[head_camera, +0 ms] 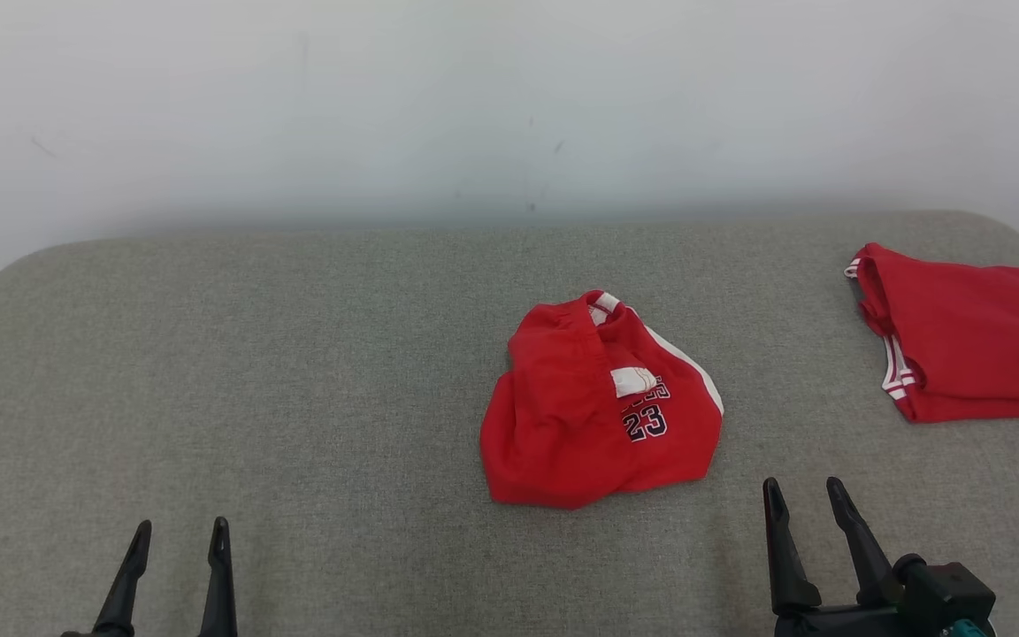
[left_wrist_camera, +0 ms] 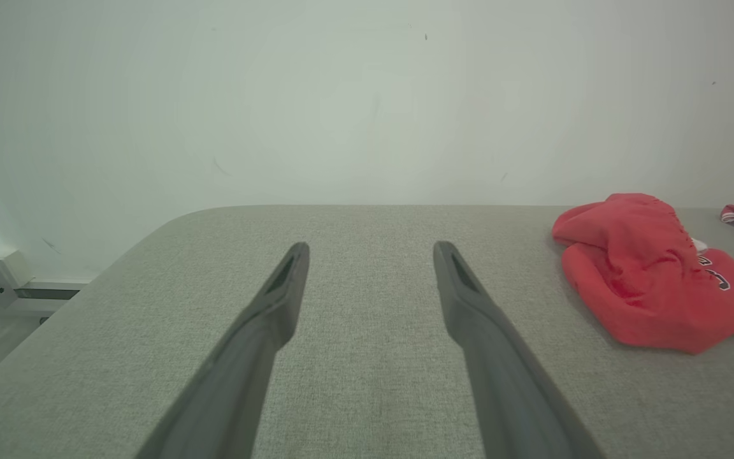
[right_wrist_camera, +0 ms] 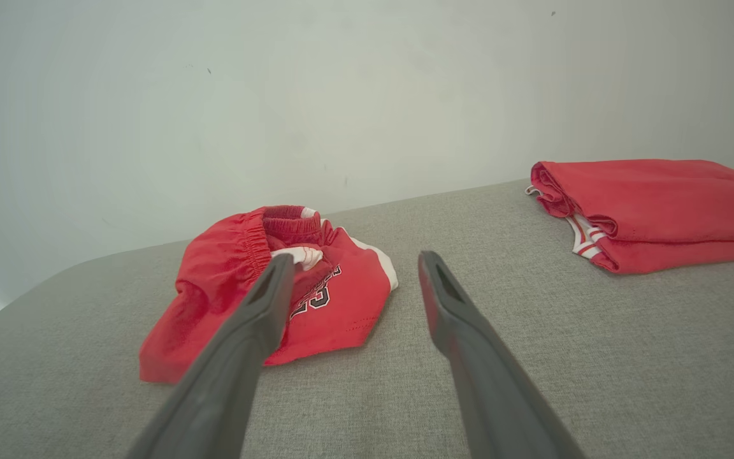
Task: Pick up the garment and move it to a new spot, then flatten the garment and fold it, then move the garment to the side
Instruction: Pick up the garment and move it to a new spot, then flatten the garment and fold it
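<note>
Shorts (head_camera: pixel 598 407) lie crumpled on grey surface (head_camera: pixel 297 354).
Both the left pincer (head_camera: pixel 183 524) and right pincer (head_camera: pixel 801 482) stand spread apart, empty.

A: The crumpled red cloth shorts (head_camera: pixel 580 416): soft, matt, wrinkled; the grey woven tabletop covering (head_camera: pixel 297 372): coarse, matt.
B: The folded red cloth garment (head_camera: pixel 969 345), far right: same matt cloth; the left gripper (head_camera: pixel 182 524) and right gripper (head_camera: pixel 801 482): dark fingers, smooth matt plastic by the look.
</note>
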`<state>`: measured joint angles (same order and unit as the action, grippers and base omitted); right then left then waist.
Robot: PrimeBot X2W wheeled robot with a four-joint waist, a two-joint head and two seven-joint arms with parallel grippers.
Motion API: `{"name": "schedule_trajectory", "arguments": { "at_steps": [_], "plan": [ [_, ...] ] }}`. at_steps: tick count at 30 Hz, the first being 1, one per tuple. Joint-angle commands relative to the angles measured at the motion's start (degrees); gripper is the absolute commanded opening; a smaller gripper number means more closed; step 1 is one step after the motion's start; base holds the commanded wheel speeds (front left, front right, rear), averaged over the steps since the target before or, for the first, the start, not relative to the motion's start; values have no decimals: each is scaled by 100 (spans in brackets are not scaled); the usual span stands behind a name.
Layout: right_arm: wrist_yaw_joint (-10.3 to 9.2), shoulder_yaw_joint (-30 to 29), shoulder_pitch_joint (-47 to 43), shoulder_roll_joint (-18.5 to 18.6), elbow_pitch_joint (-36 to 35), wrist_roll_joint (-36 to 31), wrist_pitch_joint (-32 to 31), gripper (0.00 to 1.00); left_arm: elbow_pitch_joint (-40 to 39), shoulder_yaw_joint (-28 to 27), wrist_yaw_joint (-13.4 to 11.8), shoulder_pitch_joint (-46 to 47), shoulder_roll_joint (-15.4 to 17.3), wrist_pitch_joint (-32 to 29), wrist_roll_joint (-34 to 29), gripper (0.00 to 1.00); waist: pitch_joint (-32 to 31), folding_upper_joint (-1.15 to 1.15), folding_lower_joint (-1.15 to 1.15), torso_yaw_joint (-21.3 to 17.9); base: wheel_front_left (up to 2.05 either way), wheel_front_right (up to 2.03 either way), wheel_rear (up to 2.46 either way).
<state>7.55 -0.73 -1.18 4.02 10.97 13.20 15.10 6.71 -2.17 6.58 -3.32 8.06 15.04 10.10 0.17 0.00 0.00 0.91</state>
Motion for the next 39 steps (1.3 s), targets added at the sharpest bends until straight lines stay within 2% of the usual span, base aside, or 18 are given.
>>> {"name": "schedule_trajectory", "arguments": {
  "at_steps": [1,39],
  "plan": [
    [-16,11,-30,-6,10,13,5,100,14,-18,19,-36,-19,18,-36,100,1,0,0,0,0,0,0],
    [-16,-13,-53,16,37,1,5,100,76,-143,83,22,-91,18,-197,100,13,0,0,14,0,0,0]
  ]
}}
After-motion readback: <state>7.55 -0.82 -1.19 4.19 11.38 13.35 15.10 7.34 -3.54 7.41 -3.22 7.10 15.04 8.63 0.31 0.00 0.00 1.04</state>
